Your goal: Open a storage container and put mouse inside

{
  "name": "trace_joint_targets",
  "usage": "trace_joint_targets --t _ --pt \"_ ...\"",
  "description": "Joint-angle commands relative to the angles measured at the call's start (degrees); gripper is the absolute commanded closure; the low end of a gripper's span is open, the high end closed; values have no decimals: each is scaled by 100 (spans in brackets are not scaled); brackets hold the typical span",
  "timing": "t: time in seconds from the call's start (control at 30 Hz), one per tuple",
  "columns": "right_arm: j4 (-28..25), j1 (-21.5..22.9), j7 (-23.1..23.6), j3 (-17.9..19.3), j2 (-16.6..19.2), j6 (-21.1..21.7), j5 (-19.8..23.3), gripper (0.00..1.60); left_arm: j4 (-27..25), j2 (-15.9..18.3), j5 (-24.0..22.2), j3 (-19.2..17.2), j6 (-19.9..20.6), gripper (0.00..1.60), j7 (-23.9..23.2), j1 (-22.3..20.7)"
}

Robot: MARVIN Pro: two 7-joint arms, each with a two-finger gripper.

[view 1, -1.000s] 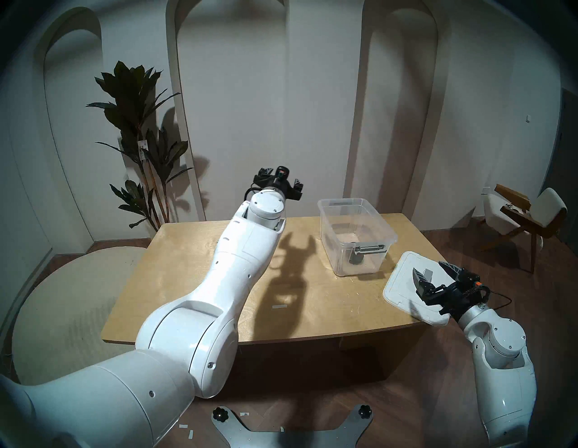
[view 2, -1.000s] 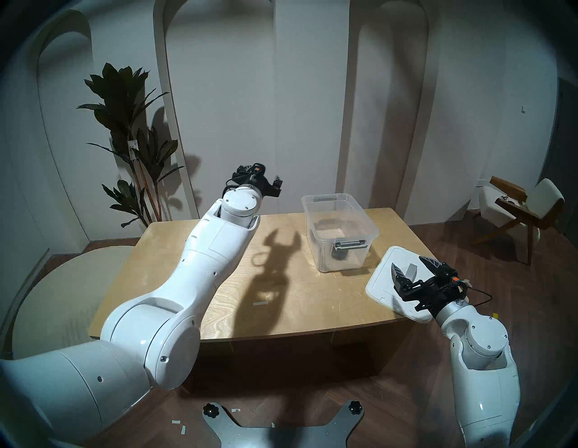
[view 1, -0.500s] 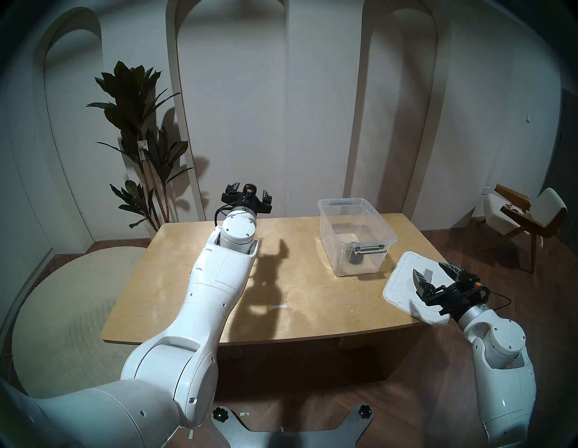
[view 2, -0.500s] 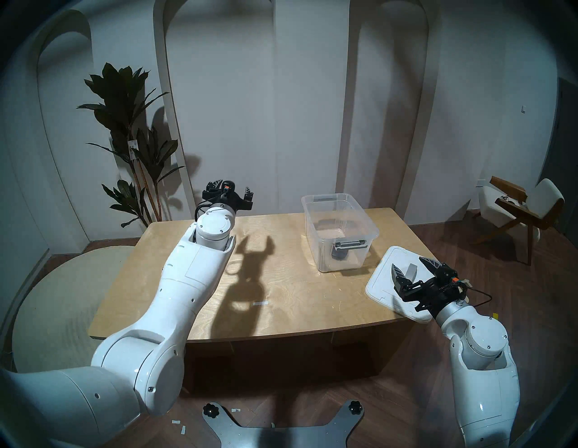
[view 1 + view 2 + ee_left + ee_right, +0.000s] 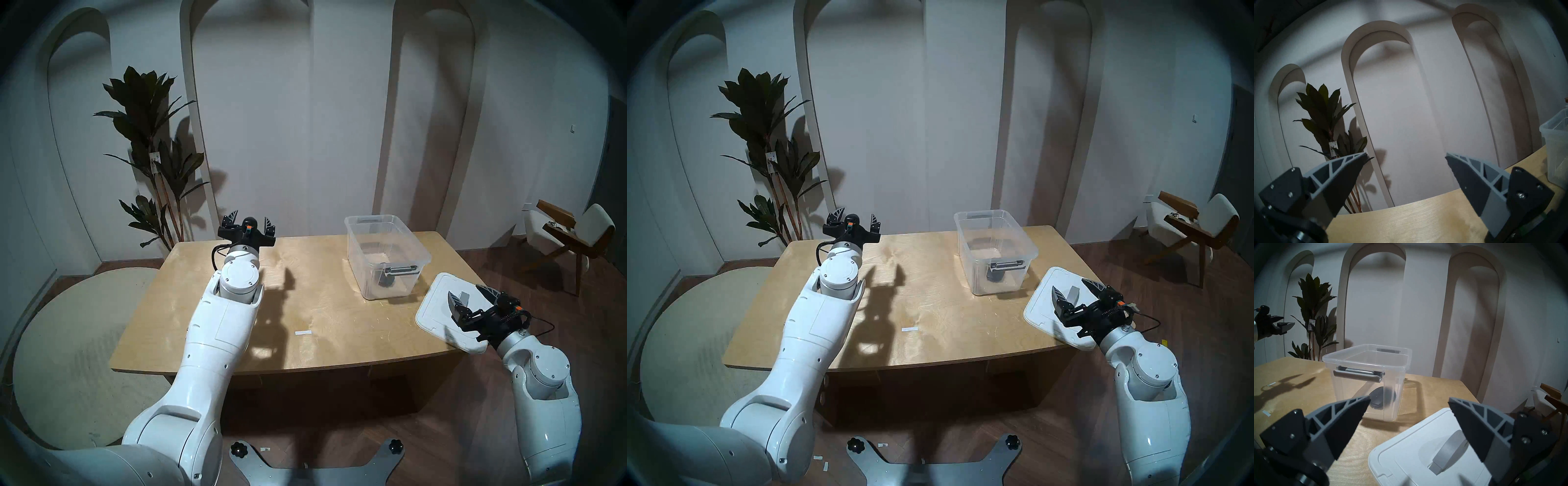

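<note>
A pale wall of arched niches and a potted plant (image 5: 149,149) stand behind the wooden table (image 5: 210,292). The left gripper (image 5: 250,221) hangs above the table's far edge, jaws spread wide and empty. The right gripper (image 5: 467,294) gapes just as wide over the white lid (image 5: 437,305), its fingers well above the grey strap handle (image 5: 1446,451). Beyond it sits the lidless storage container (image 5: 386,254), the black mouse (image 5: 1380,400) inside.
</note>
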Motion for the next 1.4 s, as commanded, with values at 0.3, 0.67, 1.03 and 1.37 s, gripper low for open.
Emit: trace_joint_targets --t 0.3,0.67,1.03,1.37 --pt "-115 46 16 -11 15 -38 10 0 -1233 177 -363 -127 -545 0 -222 866" --pt "-153 32 21 -10 14 -50 12 0 -1998 646 -720 -376 -389 0 -966 1378" --pt "-218 -12 13 -1 1 -66 0 0 -2802 1012 -1432 -483 762 0 -2136 1726" --pt "-247 -33 -2 2 -7 -72 -11 0 -3159 975 -1540 -603 1907 0 -2419 1741"
